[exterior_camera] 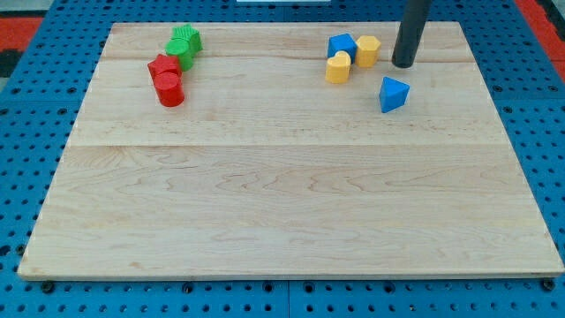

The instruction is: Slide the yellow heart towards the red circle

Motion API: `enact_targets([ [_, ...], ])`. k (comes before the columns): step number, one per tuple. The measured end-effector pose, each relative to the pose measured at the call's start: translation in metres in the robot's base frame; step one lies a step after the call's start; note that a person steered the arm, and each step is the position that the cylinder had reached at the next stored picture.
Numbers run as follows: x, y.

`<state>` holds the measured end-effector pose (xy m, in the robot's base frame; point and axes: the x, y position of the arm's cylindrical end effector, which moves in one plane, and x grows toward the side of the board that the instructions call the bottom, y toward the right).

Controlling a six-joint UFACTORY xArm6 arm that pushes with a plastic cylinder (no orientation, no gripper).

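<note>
The yellow heart (338, 68) lies near the view's top, right of centre. It touches a blue block (342, 45) just above it. A second yellow block (367, 50), hexagon-like, sits at the heart's upper right. The red circle (169, 90) lies far to the left, directly below a red star-like block (163, 66) that it touches. My tip (403, 64) rests on the board to the right of the yellow blocks, about a block's width from the hexagon-like one, touching nothing.
A blue triangular block (394, 94) lies just below my tip. Green blocks (184, 42) sit above the red star-like block at the top left. The wooden board (282, 203) lies on a blue perforated table.
</note>
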<state>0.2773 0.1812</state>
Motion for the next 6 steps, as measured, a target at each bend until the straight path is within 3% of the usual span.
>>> enact_targets([
  [1, -0.031, 0.021],
  [2, -0.038, -0.012],
  [3, 0.012, -0.060],
  [5, 0.052, -0.167],
  [6, 0.058, -0.122],
])
